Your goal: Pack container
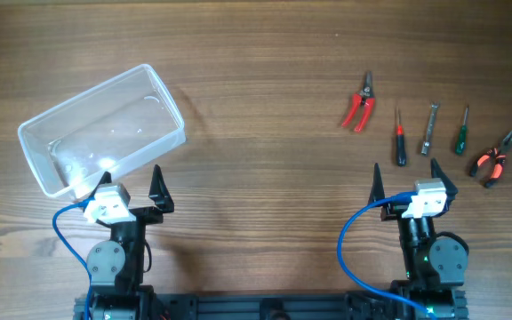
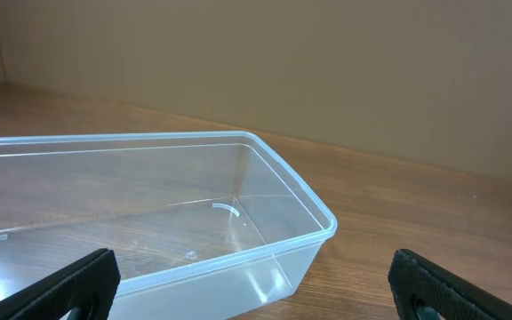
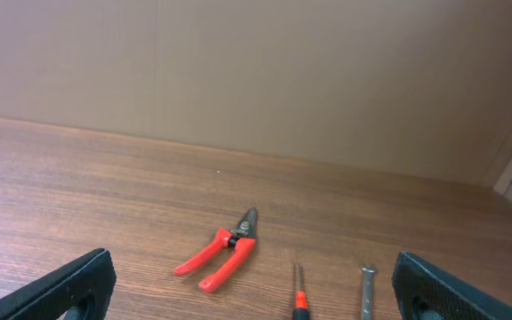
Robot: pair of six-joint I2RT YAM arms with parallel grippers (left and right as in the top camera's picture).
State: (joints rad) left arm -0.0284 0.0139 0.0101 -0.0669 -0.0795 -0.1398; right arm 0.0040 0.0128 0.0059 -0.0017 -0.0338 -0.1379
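The clear plastic container (image 1: 105, 127) lies empty and tilted at the left of the table; it takes up the lower left of the left wrist view (image 2: 149, 222). My left gripper (image 1: 132, 182) is open and empty just in front of it (image 2: 256, 289). Hand tools lie at the right: red-handled cutters (image 1: 359, 103) (image 3: 222, 251), a red-and-black screwdriver (image 1: 399, 139) (image 3: 299, 298), a metal wrench (image 1: 428, 129) (image 3: 365, 289), a green screwdriver (image 1: 461, 132) and orange pliers (image 1: 494, 160). My right gripper (image 1: 413, 180) is open and empty in front of the tools (image 3: 256, 289).
The wooden table (image 1: 256, 62) runs under everything. A plain wall (image 3: 256, 71) stands behind the far edge. Blue cables (image 1: 349, 240) loop beside each arm base.
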